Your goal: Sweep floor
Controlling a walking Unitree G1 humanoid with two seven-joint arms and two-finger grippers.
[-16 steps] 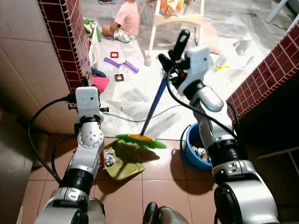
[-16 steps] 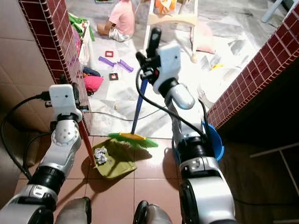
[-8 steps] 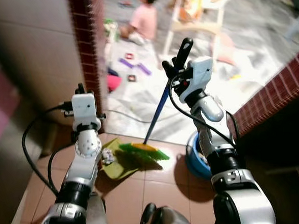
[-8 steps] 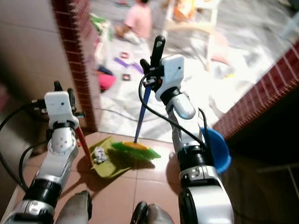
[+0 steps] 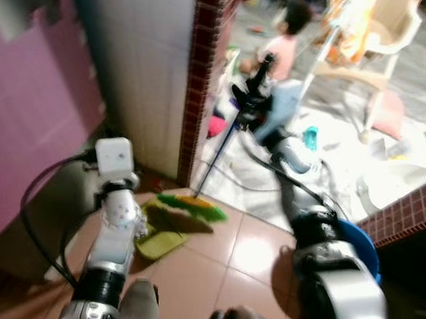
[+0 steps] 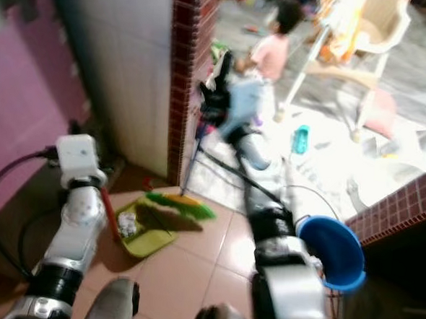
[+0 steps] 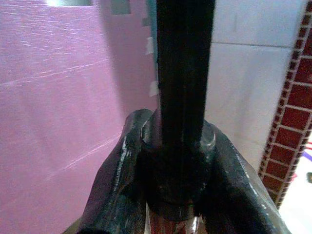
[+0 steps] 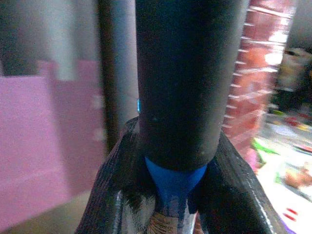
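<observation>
A broom with a blue stick [image 5: 225, 142] and green bristles [image 5: 193, 206] stands tilted on the brown tile floor. Its bristles rest at the far edge of a green dustpan [image 6: 142, 235] that holds crumpled litter [image 6: 127, 225]. My right gripper [image 8: 173, 161] is shut on the black grip at the broom's top, held high [image 5: 251, 97]. My left gripper [image 7: 178, 144] is shut on the black grip of the dustpan's red handle [image 6: 109, 212], directly above the pan. The whole picture is blurred.
A brick-edged pillar [image 5: 203, 79] and a pink wall [image 5: 33, 141] stand to the left. A blue bucket [image 6: 332, 248] sits at right by a low brick wall [image 6: 405, 207]. Beyond, a child [image 6: 270, 51] sits among toys near a plastic chair [image 6: 369, 32].
The camera has swung left and closer, so the pillar and pink wall now take up the left side. Broom and dustpan stay together on the floor, both still gripped.
</observation>
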